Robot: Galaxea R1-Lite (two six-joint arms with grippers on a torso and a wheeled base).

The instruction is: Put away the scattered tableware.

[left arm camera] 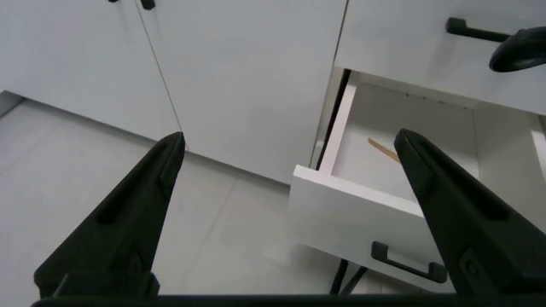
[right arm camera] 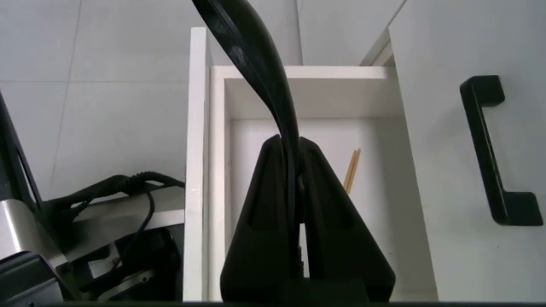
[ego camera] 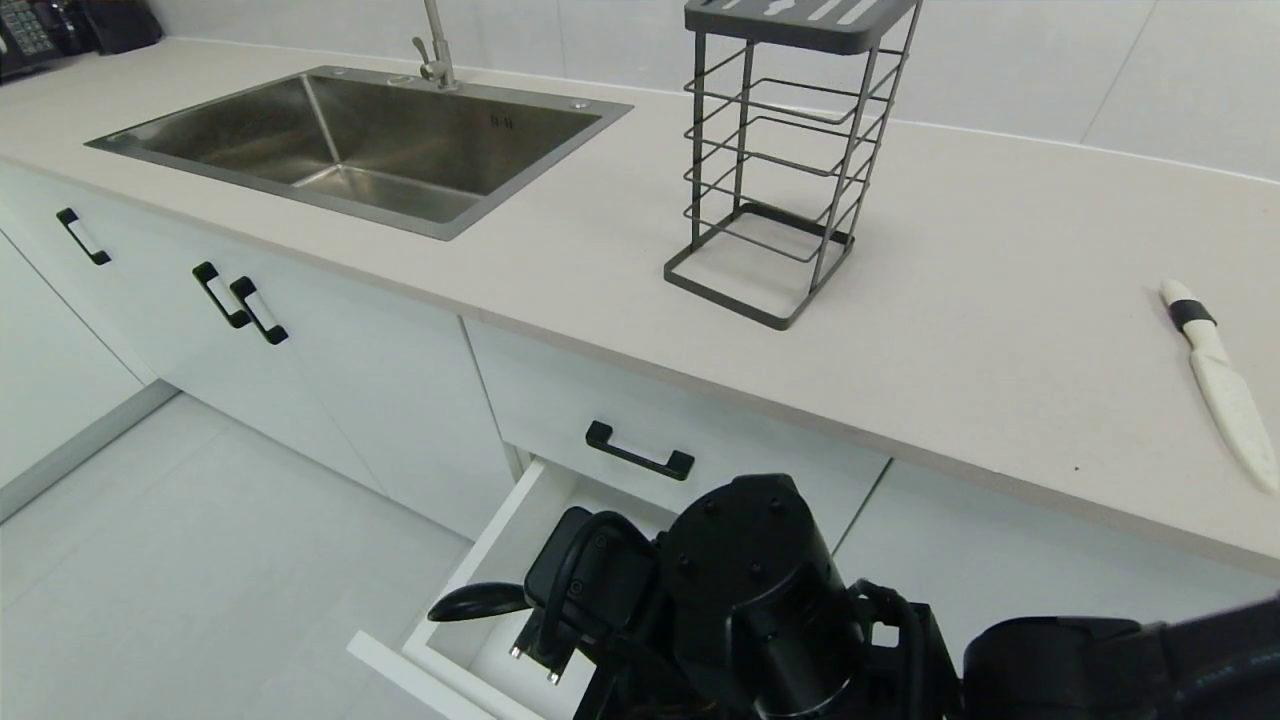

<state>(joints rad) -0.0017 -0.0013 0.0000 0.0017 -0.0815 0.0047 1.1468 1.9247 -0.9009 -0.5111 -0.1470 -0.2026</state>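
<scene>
My right gripper (right arm camera: 294, 158) is shut on the handle of a black spoon (right arm camera: 252, 64) and holds it over the open white drawer (right arm camera: 200, 153). In the head view the spoon's bowl (ego camera: 478, 600) sticks out to the left of this gripper (ego camera: 545, 640), above the drawer (ego camera: 500, 540). A thin wooden chopstick (right arm camera: 351, 170) lies inside the drawer. A white knife (ego camera: 1215, 375) with a black band lies on the counter at the far right. My left gripper (left arm camera: 288, 136) hangs open and empty over the floor, to the left of the drawer (left arm camera: 358, 209).
A dark wire rack (ego camera: 790, 150) stands on the beige counter (ego camera: 960, 330), with a steel sink (ego camera: 370, 140) to its left. A shut drawer with a black handle (ego camera: 640, 452) sits above the open one. White cabinet doors fill the left side.
</scene>
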